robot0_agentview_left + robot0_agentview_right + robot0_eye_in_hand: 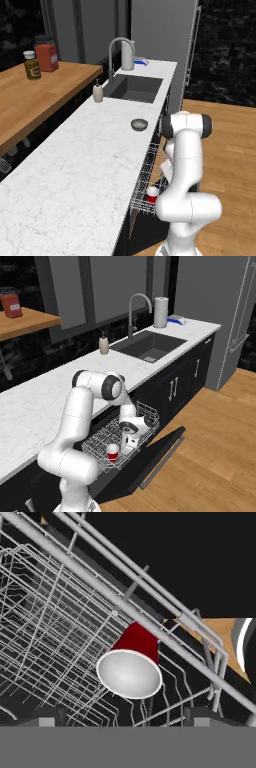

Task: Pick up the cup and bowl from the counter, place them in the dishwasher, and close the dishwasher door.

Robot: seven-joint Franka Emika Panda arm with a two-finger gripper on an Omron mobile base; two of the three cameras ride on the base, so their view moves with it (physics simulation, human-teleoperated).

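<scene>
Cup (113,452): stood upright in the pulled-out wire rack (102,442) of the dishwasher, towards its near end.
End effector (131,442): fingers spread, nothing pinched; held just beside the cup, over the rack.
Bowl (139,124): left on the worktop (75,165), near its right edge, short of the sink (134,88).
Dishwasher door (150,458): dropped open.
Advice: the arm is best lifted straight up clear of the wires, so the cup is not knocked, before the bowl is approached.

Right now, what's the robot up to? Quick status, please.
Jaws open, gripper over the rack, holding nothing. Cup upright in the dishwasher rack. Bowl on the counter. Dishwasher door down; nothing in the way.
</scene>
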